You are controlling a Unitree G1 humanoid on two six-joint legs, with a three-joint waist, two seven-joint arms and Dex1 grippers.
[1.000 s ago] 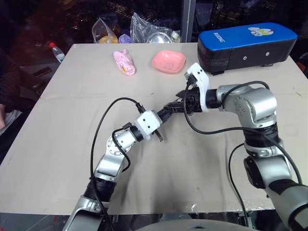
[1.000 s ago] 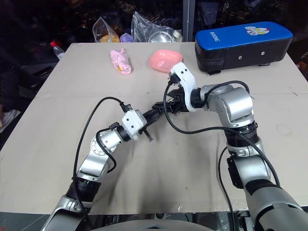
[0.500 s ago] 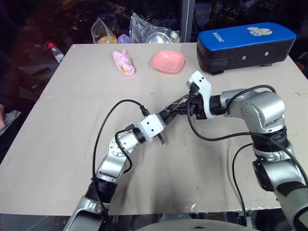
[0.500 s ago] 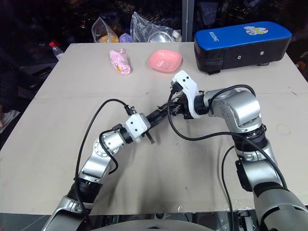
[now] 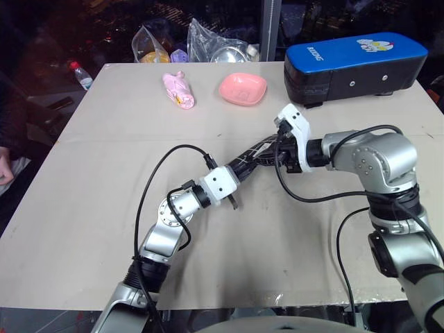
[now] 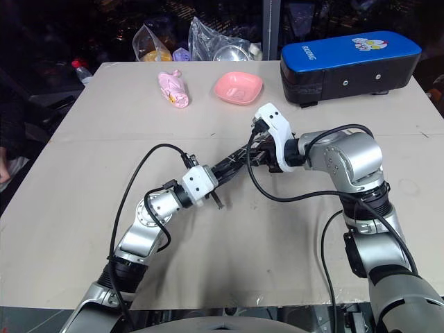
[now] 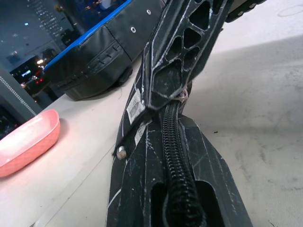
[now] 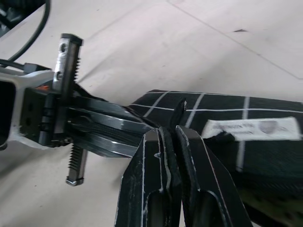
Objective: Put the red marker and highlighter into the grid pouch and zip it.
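The grid pouch [image 8: 265, 158], black with white lines and a white label [image 8: 255, 127], hangs above the table [image 5: 104, 173], held by my two grippers. My left gripper [image 5: 244, 164] is shut on one end of it, and the zipper [image 7: 176, 179] runs between its fingers. Near the same end, close to the left fingertips, my right gripper [image 8: 166, 130] is shut on the black zipper pull [image 8: 180, 108]. In the head views the pouch [image 6: 236, 161] shows as a thin dark strip. The red marker and the highlighter are out of view.
A blue-and-black hard case [image 5: 354, 62] stands at the back right. A pink dish [image 5: 243, 88] and a pink wrapped item [image 5: 179, 90] lie behind the grippers. Plastic bags [image 5: 215, 45] and a bottle [image 5: 81, 75] sit at the far edge. A person's hand [image 5: 5, 166] is at the left.
My right gripper has gone from open to shut on the zipper pull and has drifted slightly to the right. The left gripper keeps its hold and its place.
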